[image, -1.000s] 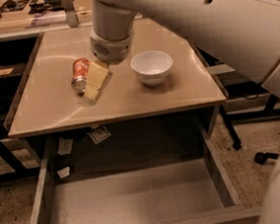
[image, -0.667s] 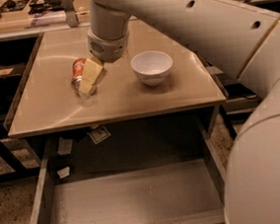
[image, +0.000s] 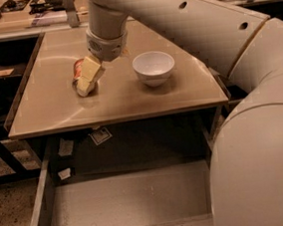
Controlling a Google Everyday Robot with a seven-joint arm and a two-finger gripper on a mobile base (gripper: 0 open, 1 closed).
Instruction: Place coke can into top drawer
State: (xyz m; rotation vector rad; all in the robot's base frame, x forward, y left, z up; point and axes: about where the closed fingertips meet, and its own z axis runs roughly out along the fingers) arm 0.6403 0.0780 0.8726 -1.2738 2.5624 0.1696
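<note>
The coke can (image: 79, 71) is a small red can lying on the tan tabletop (image: 130, 101), left of the middle. My gripper (image: 88, 79) comes down from the big white arm and sits right over the can's right side, covering most of it. Whether it touches the can I cannot tell. The top drawer (image: 125, 201) is pulled open below the table's front edge; its flat grey bottom is bare.
A white bowl (image: 153, 68) stands on the table to the right of the can. My white arm (image: 252, 124) fills the right side of the view. Paper scraps (image: 100, 135) lie under the table. Cluttered shelves run along the back.
My gripper has shifted a little to the left and now covers more of the can. The can, bowl and drawer have not moved.
</note>
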